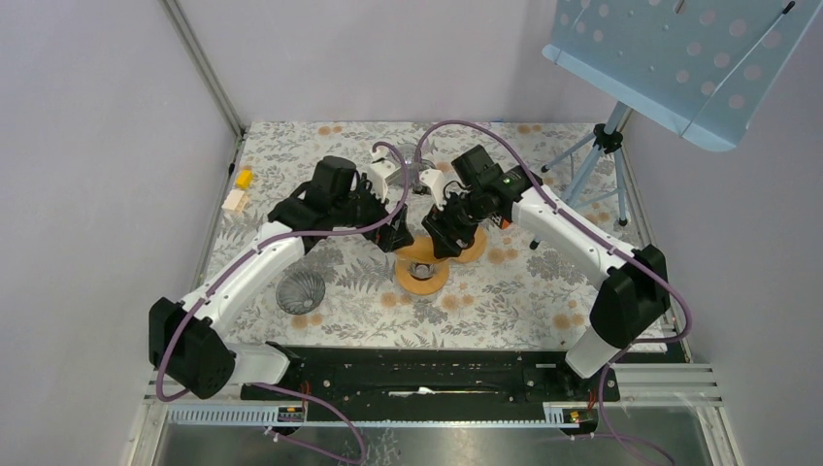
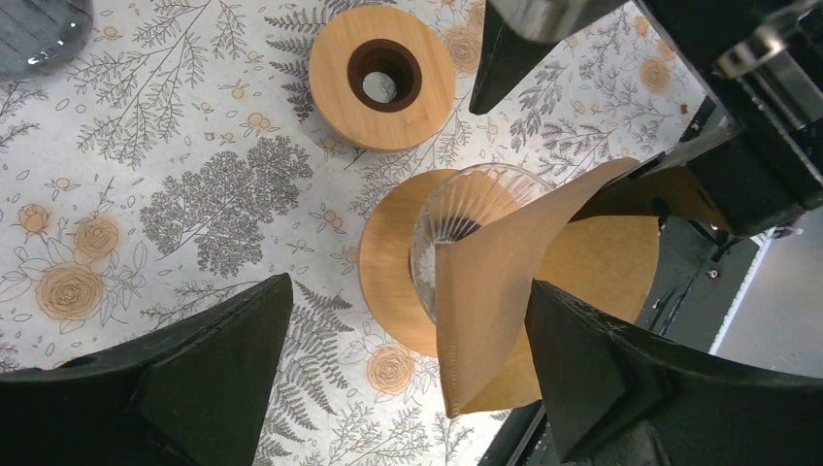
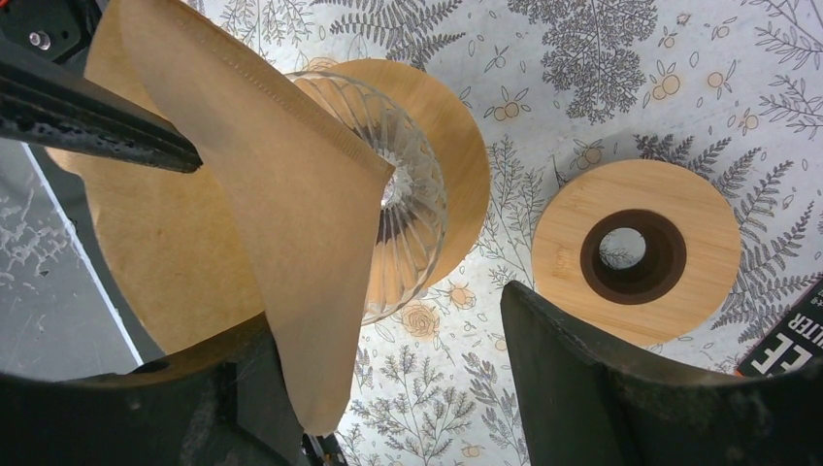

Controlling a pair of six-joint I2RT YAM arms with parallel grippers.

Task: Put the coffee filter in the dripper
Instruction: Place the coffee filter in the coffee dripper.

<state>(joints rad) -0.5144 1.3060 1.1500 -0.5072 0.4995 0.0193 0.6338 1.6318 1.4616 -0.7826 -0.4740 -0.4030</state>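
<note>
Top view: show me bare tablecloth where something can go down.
Free: front right, between the round wooden ring and the right arm; back left, beside the small yellow block. Crowded: the centre, where left gripper and right gripper meet over the brown paper filter.

I count from here. Arms, two: left arm (image 1: 243,272), right arm (image 1: 573,228). Tools, two: left tool (image 2: 403,291), right tool (image 3: 383,306). Filter (image 3: 291,223), one. Glass drippers, two: centre dripper (image 2: 456,209), left dripper (image 1: 301,291). Wood discs, two: holed disc (image 3: 699,223), other disc (image 2: 383,272). Small blocks, two: yellow block (image 1: 244,178), pale block (image 1: 233,200). Tripod (image 1: 592,165), one; blue panel (image 1: 670,58), one. Worktop (image 1: 505,301), one. White bits (image 1: 388,173) at back: can't count them.
</note>
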